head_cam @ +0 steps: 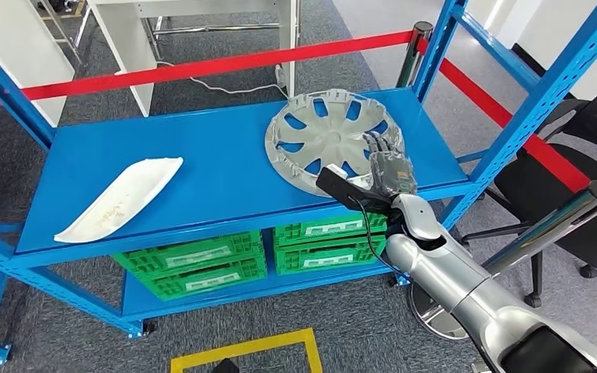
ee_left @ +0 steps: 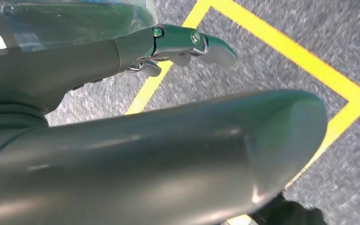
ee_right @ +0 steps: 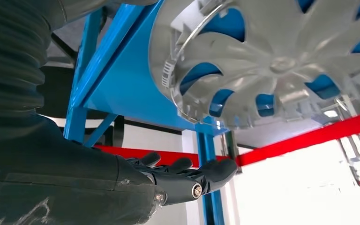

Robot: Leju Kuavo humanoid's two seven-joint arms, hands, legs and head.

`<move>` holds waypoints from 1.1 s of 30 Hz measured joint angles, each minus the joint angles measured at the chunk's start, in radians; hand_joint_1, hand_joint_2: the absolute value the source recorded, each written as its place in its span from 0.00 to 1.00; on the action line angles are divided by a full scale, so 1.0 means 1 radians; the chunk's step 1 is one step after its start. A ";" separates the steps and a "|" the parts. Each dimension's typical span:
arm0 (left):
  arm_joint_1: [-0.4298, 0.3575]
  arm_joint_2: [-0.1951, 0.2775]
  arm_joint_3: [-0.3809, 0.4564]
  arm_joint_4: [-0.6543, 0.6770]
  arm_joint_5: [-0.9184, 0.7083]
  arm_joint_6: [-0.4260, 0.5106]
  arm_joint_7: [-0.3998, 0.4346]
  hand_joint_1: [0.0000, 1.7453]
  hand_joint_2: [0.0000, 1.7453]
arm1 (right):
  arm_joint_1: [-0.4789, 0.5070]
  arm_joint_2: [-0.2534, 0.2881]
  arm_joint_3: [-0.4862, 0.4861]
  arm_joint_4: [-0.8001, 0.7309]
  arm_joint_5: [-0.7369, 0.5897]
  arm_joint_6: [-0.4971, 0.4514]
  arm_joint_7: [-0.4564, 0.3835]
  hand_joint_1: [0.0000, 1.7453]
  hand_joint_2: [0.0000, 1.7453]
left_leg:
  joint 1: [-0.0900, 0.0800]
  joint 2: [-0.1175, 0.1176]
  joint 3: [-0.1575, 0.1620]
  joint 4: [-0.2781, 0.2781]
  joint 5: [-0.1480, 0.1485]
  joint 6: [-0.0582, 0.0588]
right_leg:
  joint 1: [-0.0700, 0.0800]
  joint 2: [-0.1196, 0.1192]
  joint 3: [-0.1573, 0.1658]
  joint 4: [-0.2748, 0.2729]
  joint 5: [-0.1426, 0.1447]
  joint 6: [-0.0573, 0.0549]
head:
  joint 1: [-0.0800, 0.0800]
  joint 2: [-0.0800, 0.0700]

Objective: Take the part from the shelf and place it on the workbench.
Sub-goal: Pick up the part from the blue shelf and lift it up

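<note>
A: Hubcap (head_cam: 328,140), the grey wheel cover, lies inner side up on the top blue shelf (head_cam: 202,167), toward the robot's right end, its near rim close to the front lip.

B: Right hand (head_cam: 389,165)?

A: Reached out over the hubcap's right edge, fingers apart and extended. The right wrist view shows the fingers (ee_right: 187,174) spread with nothing between them and the hubcap (ee_right: 272,61) apart from them. No grasp yet. Whether the palm touches the rim in the head view cannot be told.

B: Left hand (ee_left: 122,108)?

A: Hanging low over grey carpet and a yellow floor line (ee_left: 281,51). Nothing seen in it; the fingers are extended, not curled.

B: So the step is closing on the rim. How should the robot do it well?

A: Judgement only: the cover is thin, wide and light, so it will likely slide on the painted shelf if pushed. Better to bring the thumb under the near edge and fingers over the top, pinching a spoke or the rim rather than pressing flat.

B: Hazards?

A: The blue upright (head_cam: 536,101) stands just beside the hand; the lift should come toward the robot, not sideways. The white elongated part (head_cam: 120,198) lies well apart on the left, no concern. The workbench is not identified in these views.
</note>
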 joint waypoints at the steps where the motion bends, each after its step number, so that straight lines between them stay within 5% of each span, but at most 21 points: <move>1: 0.000 -0.001 0.000 0.000 0.002 -0.002 0.002 0.00 0.00 | 0.000 0.000 0.000 0.000 0.000 0.001 0.001 0.00 0.25 | 0.001 0.000 0.000 0.001 -0.001 -0.002 | 0.001 0.001 0.003 -0.007 -0.003 0.001 | 0.000 0.000; 2: 0.001 -0.002 0.000 0.000 0.003 -0.003 0.003 0.00 0.00 | 0.000 0.000 0.001 0.000 0.001 0.002 0.001 0.00 0.00 | 0.001 0.000 0.000 0.001 -0.002 -0.003 | 0.001 0.001 0.003 -0.009 -0.006 0.001 | 0.001 0.000; 21: 0.001 0.001 0.012 0.000 0.011 -0.006 -0.007 0.00 0.00 | -0.003 0.002 0.021 0.000 0.064 0.033 0.002 0.00 0.00 | 0.001 0.000 0.013 -0.016 -0.002 -0.012 | 0.000 0.001 0.010 -0.011 -0.013 -0.006 | 0.001 0.000; 31: 0.002 0.001 0.016 0.000 0.011 -0.006 -0.012 0.00 0.00 | -0.001 0.002 0.029 0.003 0.067 0.042 0.002 0.00 0.00 | 0.000 0.000 0.013 -0.015 -0.002 -0.012 | 0.000 0.001 0.011 -0.014 -0.012 -0.005 | 0.001 0.000; 33: 0.002 0.002 0.016 0.001 0.009 -0.007 -0.010 0.00 0.00 | -0.001 0.003 0.029 0.003 0.067 0.042 0.003 0.00 0.00 | -0.002 0.000 0.015 -0.019 -0.002 -0.004 | -0.003 0.001 0.014 -0.021 -0.009 0.000 | 0.000 0.000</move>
